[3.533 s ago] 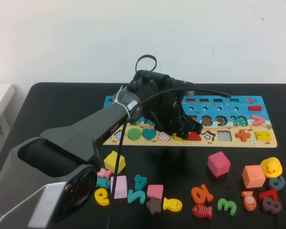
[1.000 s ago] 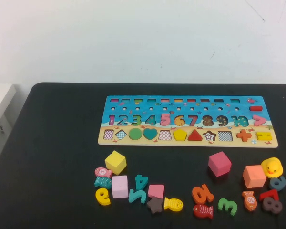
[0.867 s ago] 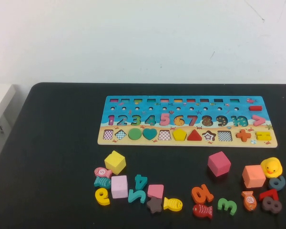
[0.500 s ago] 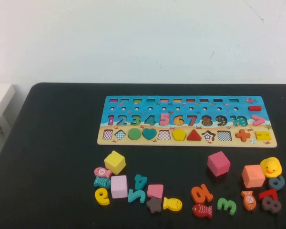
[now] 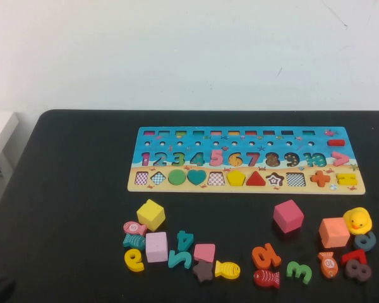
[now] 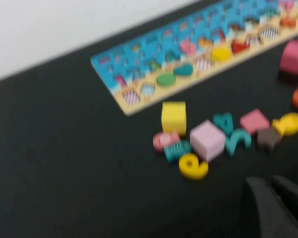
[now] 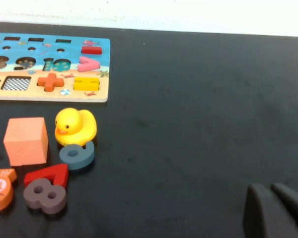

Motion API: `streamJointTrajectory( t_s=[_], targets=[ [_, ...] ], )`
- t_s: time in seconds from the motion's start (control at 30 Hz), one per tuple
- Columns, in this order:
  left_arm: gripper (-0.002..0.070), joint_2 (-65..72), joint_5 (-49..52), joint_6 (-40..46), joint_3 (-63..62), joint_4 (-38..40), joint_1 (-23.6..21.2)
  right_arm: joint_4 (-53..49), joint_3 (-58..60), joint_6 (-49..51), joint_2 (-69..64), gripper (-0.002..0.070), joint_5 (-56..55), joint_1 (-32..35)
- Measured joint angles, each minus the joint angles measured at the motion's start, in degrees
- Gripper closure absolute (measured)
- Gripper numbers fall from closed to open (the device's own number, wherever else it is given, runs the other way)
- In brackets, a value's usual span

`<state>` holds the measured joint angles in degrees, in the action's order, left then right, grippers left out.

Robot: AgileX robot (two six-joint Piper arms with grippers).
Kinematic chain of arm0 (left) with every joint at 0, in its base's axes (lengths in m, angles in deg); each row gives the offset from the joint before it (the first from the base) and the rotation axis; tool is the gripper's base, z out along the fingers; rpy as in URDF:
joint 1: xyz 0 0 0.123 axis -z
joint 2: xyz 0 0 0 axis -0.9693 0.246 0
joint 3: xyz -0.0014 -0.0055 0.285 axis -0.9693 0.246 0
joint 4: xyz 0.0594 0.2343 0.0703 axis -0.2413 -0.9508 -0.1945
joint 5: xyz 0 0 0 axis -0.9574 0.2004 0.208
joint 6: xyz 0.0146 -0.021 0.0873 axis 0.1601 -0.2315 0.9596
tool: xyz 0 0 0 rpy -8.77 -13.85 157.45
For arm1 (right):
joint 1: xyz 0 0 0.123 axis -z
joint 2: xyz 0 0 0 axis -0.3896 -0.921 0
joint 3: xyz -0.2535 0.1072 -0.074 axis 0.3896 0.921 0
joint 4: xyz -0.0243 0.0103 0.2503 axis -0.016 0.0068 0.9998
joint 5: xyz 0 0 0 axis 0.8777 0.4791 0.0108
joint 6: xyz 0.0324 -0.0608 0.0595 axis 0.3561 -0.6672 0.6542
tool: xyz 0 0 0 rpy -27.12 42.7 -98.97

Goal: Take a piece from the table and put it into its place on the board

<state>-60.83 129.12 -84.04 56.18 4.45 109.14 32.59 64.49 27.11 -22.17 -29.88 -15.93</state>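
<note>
At the near edge of each wrist view, the left gripper (image 6: pixel 278 208) and right gripper (image 7: pixel 275 210) are seen well above the black worktop (image 5: pixel 69 189), fingers together w/ a thin gap, nothing held. Only a blurred bit of the left one is seen in the high view. Nearest the left gripper: yellow numeral (image 6: pixel 193 166), pink cube (image 6: pixel 207 140), yellow cube (image 5: pixel 150 214). The piece (image 5: pixel 235 178) is seated in its pentagon slot on the board (image 5: pixel 246 160), btw. a checkered slot and the red triangle (image 5: pixel 256 178).
</note>
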Motion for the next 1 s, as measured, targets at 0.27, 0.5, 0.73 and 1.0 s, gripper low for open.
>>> streamJointTrajectory(
  t_s=[0.27, 0.5, 0.73, 1.0],
  targets=[
    [0.0675, 0.0, -0.2, 0.0, 7.9, -0.2, 0.0, 0.0, 0.0, 0.0, 0.0, 0.0658, 0.0, 0.0],
    [0.0675, -5.5, -1.9, 0.1, 11.2, -0.9, -8.2, 0.0, 0.0, 0.0, 0.0, 0.0658, 0.0, 0.0],
    [0.0675, -13.4, -5.4, 0.1, 11.4, -1.5, -21.4, 0.0, 0.0, 0.0, 0.0, 0.0658, 0.0, 0.0],
    [0.0675, -18.9, -7.3, 0.1, 12.3, -1.8, -33.3, 0.0, 0.0, 0.0, 0.0, 0.0657, 0.0, 0.0]
  ],
)
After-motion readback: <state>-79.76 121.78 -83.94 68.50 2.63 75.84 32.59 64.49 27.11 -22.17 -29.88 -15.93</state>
